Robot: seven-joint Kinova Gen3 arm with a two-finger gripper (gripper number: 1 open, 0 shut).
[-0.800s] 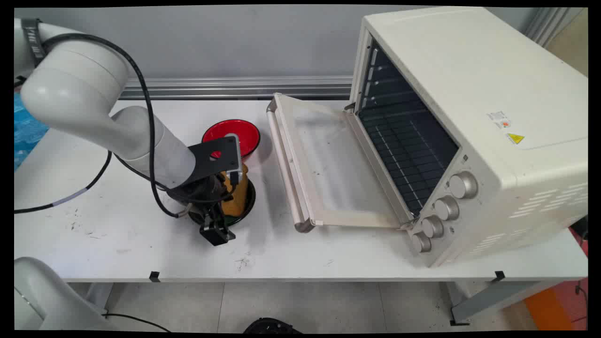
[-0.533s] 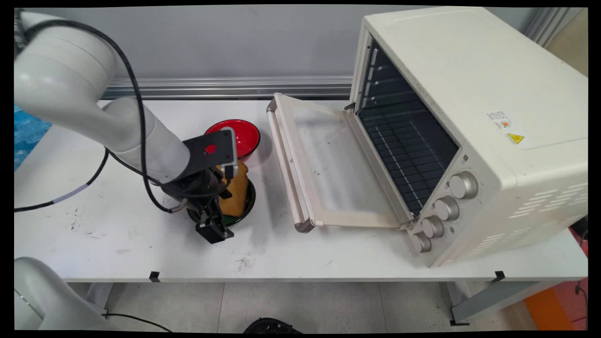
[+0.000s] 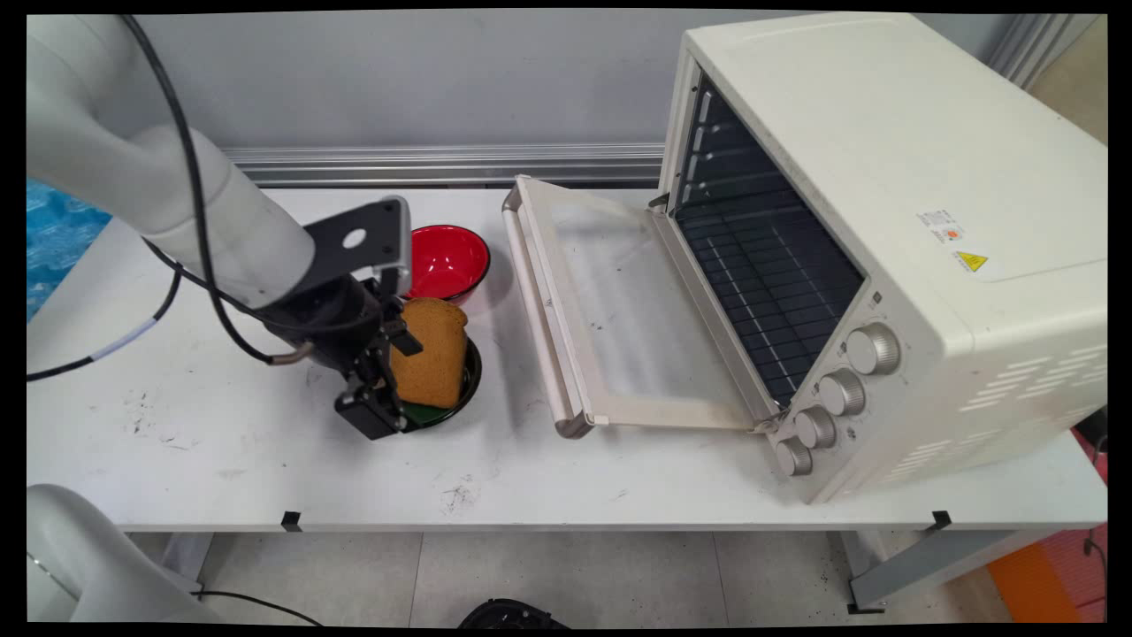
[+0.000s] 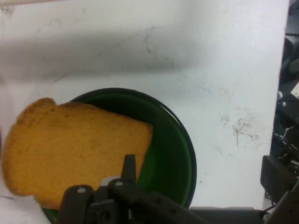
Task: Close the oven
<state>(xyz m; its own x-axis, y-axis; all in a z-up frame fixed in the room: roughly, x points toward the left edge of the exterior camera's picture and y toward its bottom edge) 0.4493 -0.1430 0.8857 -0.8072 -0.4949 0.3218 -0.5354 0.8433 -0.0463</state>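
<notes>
Main view, left to right: hand (image 3: 382, 376), open, beside one bread slice (image 3: 431, 350), tan, porous, soft and light, likely crumbly; best held by the flat faces near the crust. Slice rests in green bowl (image 3: 460, 394), glossy. Red bowl (image 3: 447, 258) behind. Cream metal oven (image 3: 884, 221), door open, farther right.

Bread slice resting in a green bowl

The slice of bread (image 3: 431, 349), golden-brown with a rounded top crust, lies beside the gripper (image 3: 386, 372), whose fingers are open. Its lower part rests in the dark green bowl (image 3: 469, 376) on the white table.
</notes>
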